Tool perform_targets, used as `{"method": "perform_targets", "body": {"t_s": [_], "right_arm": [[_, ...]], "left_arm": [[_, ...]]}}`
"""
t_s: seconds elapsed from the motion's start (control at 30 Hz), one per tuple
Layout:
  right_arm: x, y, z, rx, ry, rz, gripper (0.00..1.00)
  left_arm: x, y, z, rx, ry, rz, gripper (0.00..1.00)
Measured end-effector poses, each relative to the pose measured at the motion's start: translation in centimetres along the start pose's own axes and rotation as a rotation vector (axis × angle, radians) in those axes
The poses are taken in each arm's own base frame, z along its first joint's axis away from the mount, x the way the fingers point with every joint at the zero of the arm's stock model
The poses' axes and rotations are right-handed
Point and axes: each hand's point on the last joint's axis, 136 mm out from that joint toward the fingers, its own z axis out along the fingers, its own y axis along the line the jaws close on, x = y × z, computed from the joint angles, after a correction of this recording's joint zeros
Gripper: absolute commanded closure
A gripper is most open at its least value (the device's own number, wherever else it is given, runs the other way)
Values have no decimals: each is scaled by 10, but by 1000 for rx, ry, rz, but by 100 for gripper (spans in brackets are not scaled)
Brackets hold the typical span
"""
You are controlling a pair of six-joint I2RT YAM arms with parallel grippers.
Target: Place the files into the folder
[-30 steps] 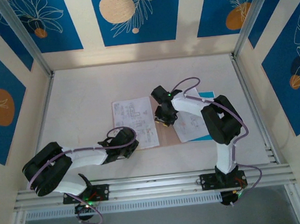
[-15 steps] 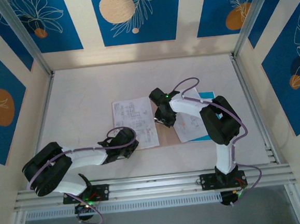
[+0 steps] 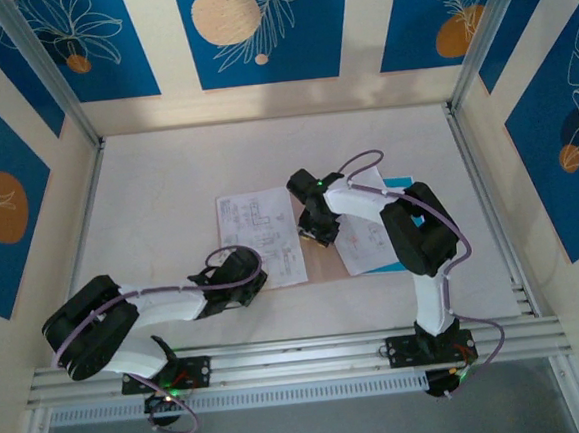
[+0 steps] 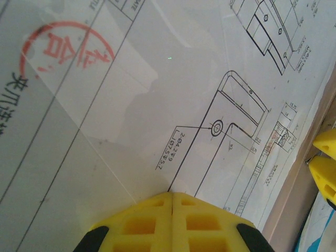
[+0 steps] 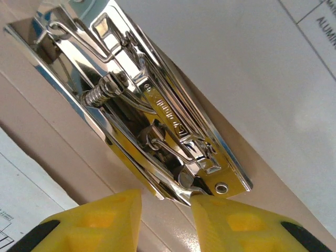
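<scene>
- At frame centre from above, right hand (image 3: 318, 236) partly spread, tips flanking the lever end of the metal clip (image 5: 142, 105) on the folder (image 3: 318, 262).
- Lower left, left hand (image 3: 243, 282) pressed together on a printed file sheet (image 3: 258, 229).
- Right of the folder, second sheet (image 3: 372, 245) overlapping a blue sheet (image 3: 400, 183).

Left gripper (image 4: 172, 195): we hold its fingers pressed together, forearm lying low.
Right gripper (image 5: 167, 202): we hold its fingers parted, elbow folded.

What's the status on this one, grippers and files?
Left gripper shut over a printed sheet. Right gripper parted astride the metal clip on the folder, grip unclear. Second sheet right of the clip.
</scene>
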Motion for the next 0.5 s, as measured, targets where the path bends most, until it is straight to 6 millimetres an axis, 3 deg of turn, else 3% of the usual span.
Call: {"method": "perform_targets", "body": {"t_s": [0.5], "right_arm": [[-6, -4, -2, 58, -14, -20, 63]], "left_arm": [[0, 1, 0, 12, 0, -9, 100]]}}
